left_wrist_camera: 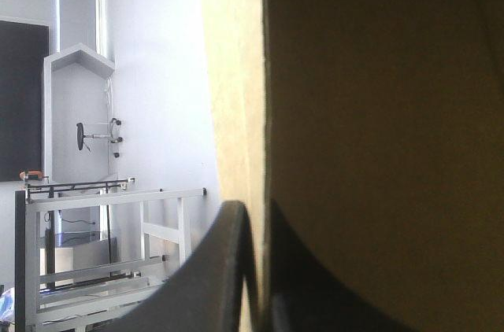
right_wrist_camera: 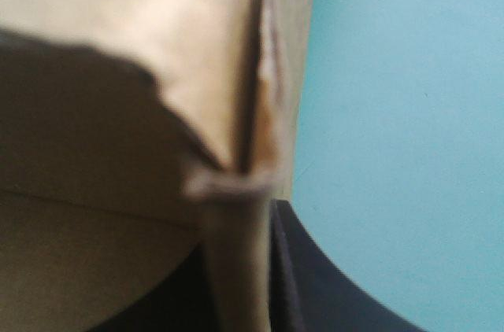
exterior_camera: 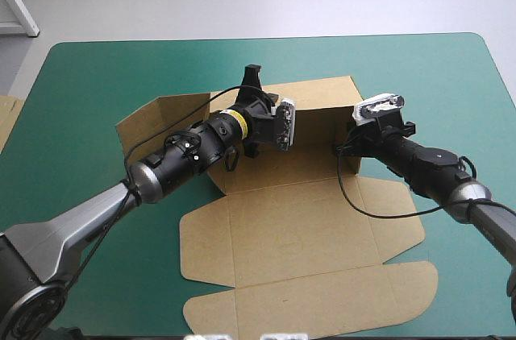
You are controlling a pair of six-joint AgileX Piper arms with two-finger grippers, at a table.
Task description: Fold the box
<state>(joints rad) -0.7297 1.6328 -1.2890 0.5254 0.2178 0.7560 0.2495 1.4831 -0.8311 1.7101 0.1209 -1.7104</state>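
Note:
The brown box (exterior_camera: pixel 298 219) lies in the middle of the teal-green table, its back wall (exterior_camera: pixel 322 102) raised and its lid panel (exterior_camera: pixel 322 300) flat toward the near edge. A side flap (exterior_camera: pixel 161 118) angles out at the left. My left gripper (exterior_camera: pixel 252 110) reaches over the back wall's left end. In the left wrist view the left gripper (left_wrist_camera: pixel 256 269) is shut on the box (left_wrist_camera: pixel 378 151), the wall's edge between its fingers. My right gripper (exterior_camera: pixel 342 149) sits at the right corner. The right gripper (right_wrist_camera: pixel 252 277) pinches a strip of the box (right_wrist_camera: pixel 157 49) there.
An edge of more brown board (exterior_camera: pixel 6 118) shows at the table's left edge. Bare teal-green cover (exterior_camera: pixel 97 82) shows left, right and behind the box, widest at the far left and far right.

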